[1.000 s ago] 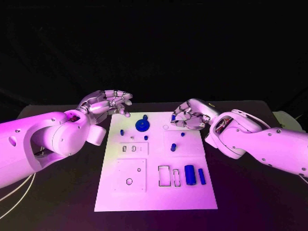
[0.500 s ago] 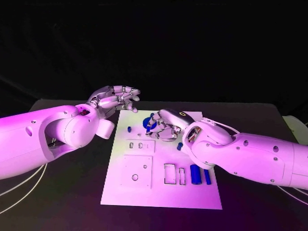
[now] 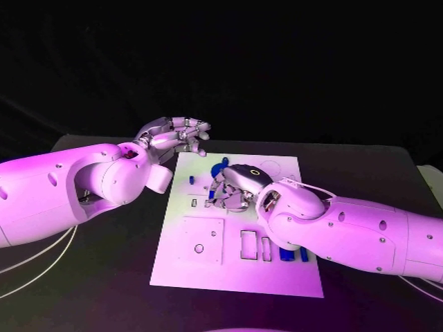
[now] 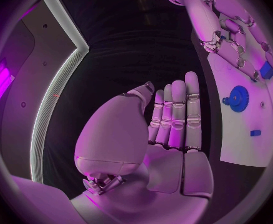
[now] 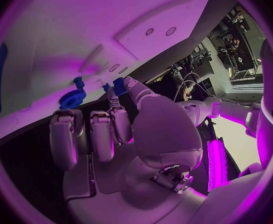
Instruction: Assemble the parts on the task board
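— What sits on the task board point(image 3: 232, 273)?
— A blue gear point(image 4: 238, 98) stands at its far end, a small blue block point(image 4: 255, 133) lies near its left edge, and two blue bars point(image 3: 293, 254) lie at the right beside rectangular slots point(image 3: 250, 245).
— And the right hand point(image 3: 234, 188)?
— It's over the board's far middle, pinching a small blue part point(image 5: 118, 83) between thumb and fingertip, close to the gear.
— The left hand point(image 3: 174, 135)?
— Off the board's far-left corner, holding nothing; its fingers look straight and together from the wrist, curled from the head view.
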